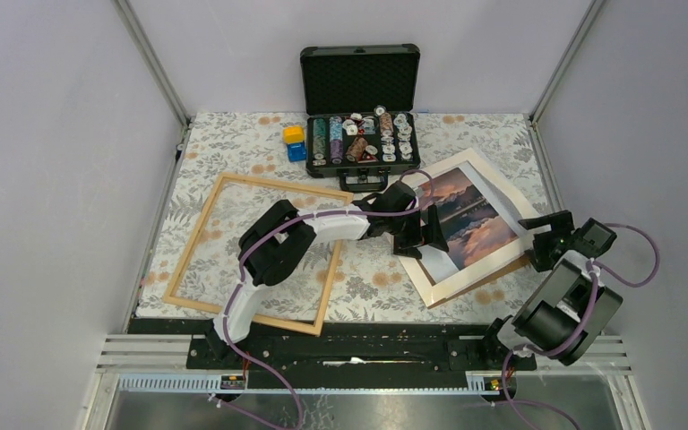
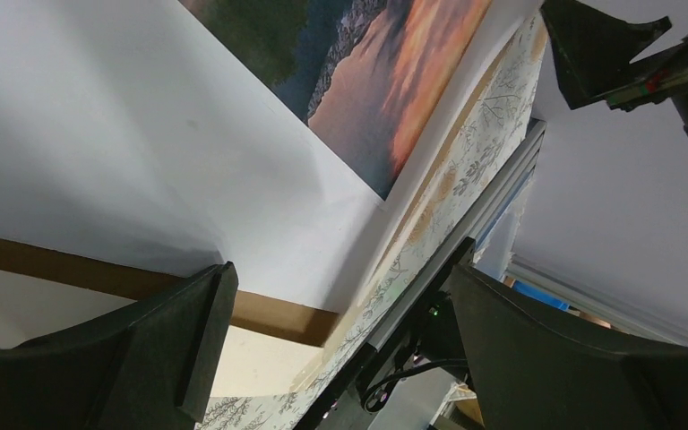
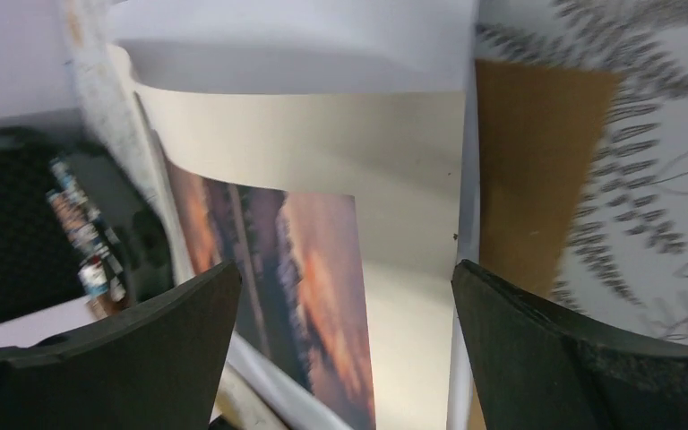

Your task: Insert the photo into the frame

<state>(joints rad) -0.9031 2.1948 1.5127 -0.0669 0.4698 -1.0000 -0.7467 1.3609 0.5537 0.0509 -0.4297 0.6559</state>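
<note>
Now | your left gripper (image 1: 421, 237): jaws wide, over left border of photo (image 1: 466, 215) | your right gripper (image 1: 538, 244): jaws wide at its right edge | photo lies on brown backing (image 2: 273, 315), right of frame (image 1: 195, 240)

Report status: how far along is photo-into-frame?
Done: nothing placed; the frame lies empty on the left. In hand: both grippers open, left gripper over the left edge of the photo, right gripper at its right edge, neither gripping. Left: grasp the photo, carry it over, lay it in the frame.
</note>
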